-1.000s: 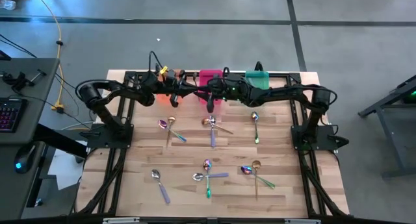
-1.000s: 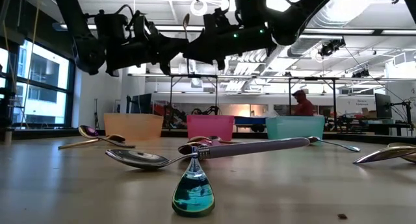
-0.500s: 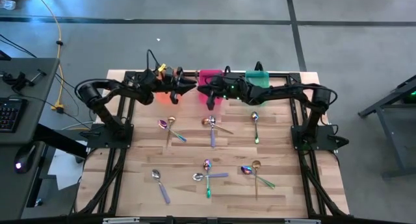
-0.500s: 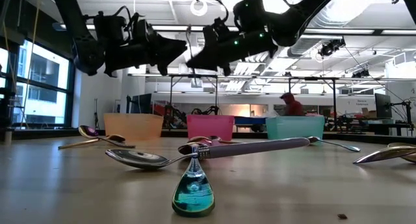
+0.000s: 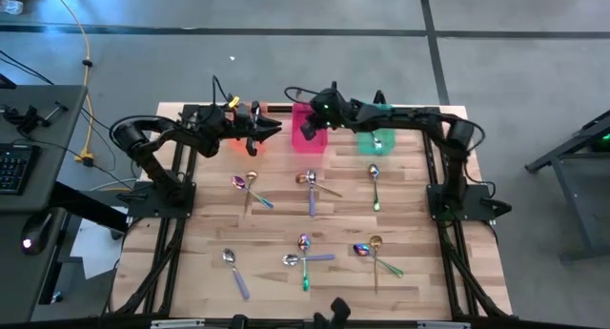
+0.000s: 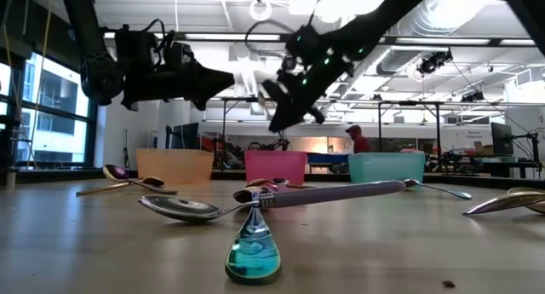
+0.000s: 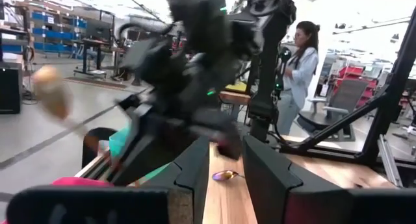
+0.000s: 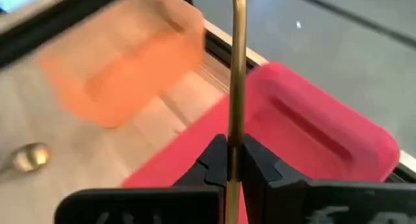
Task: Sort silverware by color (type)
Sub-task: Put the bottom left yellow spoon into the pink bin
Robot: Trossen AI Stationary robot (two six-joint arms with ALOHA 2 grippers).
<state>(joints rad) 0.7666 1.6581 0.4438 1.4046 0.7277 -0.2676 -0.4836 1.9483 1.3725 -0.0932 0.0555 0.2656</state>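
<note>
Now, quick notes.

Right gripper [image 8: 235, 160]: fingers pinched tight on a thin gold spoon [image 8: 238, 68], gripped on the handle; bowl end not seen in the right wrist view.
Spoon axis: handle runs across the fingers, crosswise to the gripper's reach.
Right gripper place: in the high view the right gripper [image 5: 312, 122] hangs at the far edge of the table, raised, over the pink bin [image 5: 312, 136].
Key relation: the pink bin [image 8: 305, 130] lies directly beneath and just ahead of the held spoon; the orange bin [image 8: 123, 62] sits off to one side of it, near but apart.
Which arm nearer: right arm is the one over the pink bin; judged the only arm placed to drop there.
Left gripper [image 5: 270, 129]: raised by the orange bin [image 5: 233, 143], tips aimed at the right arm; fingers [image 7: 273, 175] parted a little, nothing between them.
Green bin [image 5: 375, 138]: beyond the pink bin on the side away from the left gripper.
Step, judged: spoon carried to a bin, release not yet done; next move probably opening the fingers over pink.
Risk, judged: long handle could catch the bin rim if dropped off-centre.
Loose spoons [image 5: 307, 253]: roughly ten scattered on the wooden table [image 5: 191, 272], well nearer the front than both grippers.
Progress, judged: early, most still to sort.
</note>
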